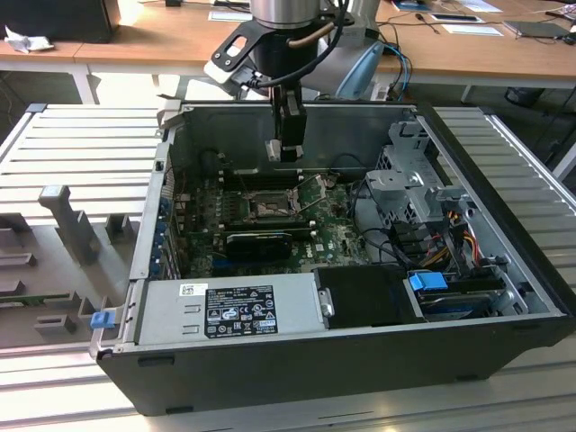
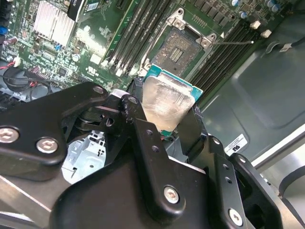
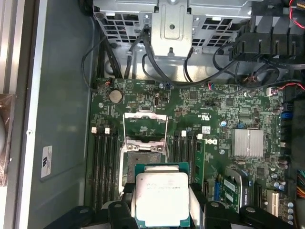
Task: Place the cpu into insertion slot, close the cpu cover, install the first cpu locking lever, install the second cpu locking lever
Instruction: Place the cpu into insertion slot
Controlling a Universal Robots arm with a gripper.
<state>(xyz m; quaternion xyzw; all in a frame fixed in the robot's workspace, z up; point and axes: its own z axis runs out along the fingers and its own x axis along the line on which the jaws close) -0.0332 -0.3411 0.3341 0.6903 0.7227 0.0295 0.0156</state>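
Chip in claw: the claw (image 1: 288, 148) is clenched on the cpu (image 3: 162, 196), pinching two opposite edges of its green rim, with the silver top bare in both wrist views; it hangs inside the computer case (image 1: 315, 369), above the motherboard (image 3: 209, 102) and near the insertion slot (image 2: 183, 47), apart from it; the cpu cover (image 3: 144, 142) stands raised along one edge of the slot, the pin field uncovered; the chip looks light, stiff and smooth-lidded, and probably delicate underneath, so the edges seem the right hold; memory slots (image 3: 102, 162) flank the socket closely on both sides, yet the room directly above it looks open.
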